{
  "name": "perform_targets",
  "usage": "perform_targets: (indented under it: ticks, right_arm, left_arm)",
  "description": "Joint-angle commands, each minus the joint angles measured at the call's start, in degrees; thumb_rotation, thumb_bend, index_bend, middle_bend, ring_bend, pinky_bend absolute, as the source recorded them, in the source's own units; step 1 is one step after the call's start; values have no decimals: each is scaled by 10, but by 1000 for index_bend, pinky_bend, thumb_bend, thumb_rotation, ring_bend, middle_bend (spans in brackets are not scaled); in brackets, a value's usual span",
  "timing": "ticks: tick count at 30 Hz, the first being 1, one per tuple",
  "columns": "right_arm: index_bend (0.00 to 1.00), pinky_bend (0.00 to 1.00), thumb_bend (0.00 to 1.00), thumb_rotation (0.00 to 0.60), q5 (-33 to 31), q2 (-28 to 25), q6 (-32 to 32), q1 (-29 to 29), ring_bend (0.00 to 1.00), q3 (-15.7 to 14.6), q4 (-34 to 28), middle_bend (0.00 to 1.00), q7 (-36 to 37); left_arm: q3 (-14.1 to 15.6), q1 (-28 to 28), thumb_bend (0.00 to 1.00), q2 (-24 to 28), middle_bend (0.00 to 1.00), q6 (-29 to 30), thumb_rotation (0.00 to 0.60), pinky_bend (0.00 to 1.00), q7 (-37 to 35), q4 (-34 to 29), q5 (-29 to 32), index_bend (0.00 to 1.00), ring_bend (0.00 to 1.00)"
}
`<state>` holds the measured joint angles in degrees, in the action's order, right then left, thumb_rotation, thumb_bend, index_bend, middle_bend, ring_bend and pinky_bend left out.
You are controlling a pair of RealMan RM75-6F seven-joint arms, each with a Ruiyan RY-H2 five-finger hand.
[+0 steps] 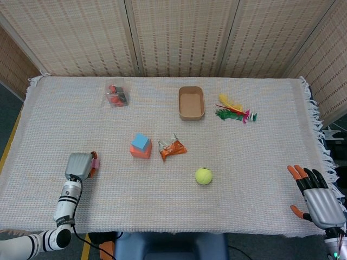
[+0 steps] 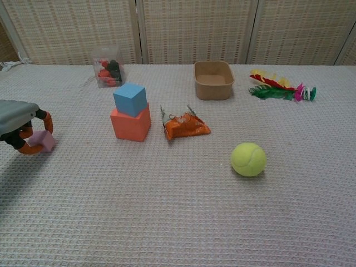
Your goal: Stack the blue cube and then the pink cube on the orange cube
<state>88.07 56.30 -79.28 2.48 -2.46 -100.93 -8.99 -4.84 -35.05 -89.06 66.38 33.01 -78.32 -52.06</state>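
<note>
The left robot hand (image 2: pixel 19 125) curls its orange-tipped fingers (image 2: pixel 48 119) around the pink cube (image 2: pixel 43 141) near the left edge of the table (image 1: pixel 255 157), gripping the small block low over the woven cloth. The right robot hand (image 1: pixel 319 197) hovers above the table's near right corner, fingers spread and holding nothing. Toward the middle, the blue cube (image 2: pixel 129 99) sits squarely on top of the orange cube (image 2: pixel 130 124). Just beside the stack lies a crumpled orange wrapper (image 2: pixel 185 125), with a tennis ball (image 2: pixel 248 159) nearer the front. A brown tray (image 2: pixel 212 80), a feathered shuttlecock (image 2: pixel 281 88) and a clear packet (image 2: pixel 108 73) line the far side.
</note>
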Motion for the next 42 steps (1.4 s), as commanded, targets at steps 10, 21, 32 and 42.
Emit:
perform_targets:
  ticks: [10, 21, 32, 42]
  right_arm:
    - [0, 0, 107, 600, 4, 1, -1, 0, 0, -2, 0, 0, -1]
    - [0, 0, 107, 600, 6, 0, -8, -3, 0, -1, 0, 0, 5]
    - [0, 0, 106, 600, 16, 0, -19, -2, 0, 3, 8, 0, 29]
    - [0, 0, 107, 600, 14, -4, -24, -5, 0, 4, 12, 0, 43]
  left_arm:
    - [-25, -12, 336, 84, 1000, 51, 600, 1000, 39, -143, -92, 424, 1000]
    - [-67, -83, 339, 88, 1000, 18, 600, 1000, 131, -176, -114, 448, 1000]
    - [-74, -138, 337, 30, 1000, -6, 600, 1000, 145, -117, -159, 426, 1000]
    - [-78, -169, 338, -4, 1000, -38, 600, 1000, 167, -82, -137, 412, 1000]
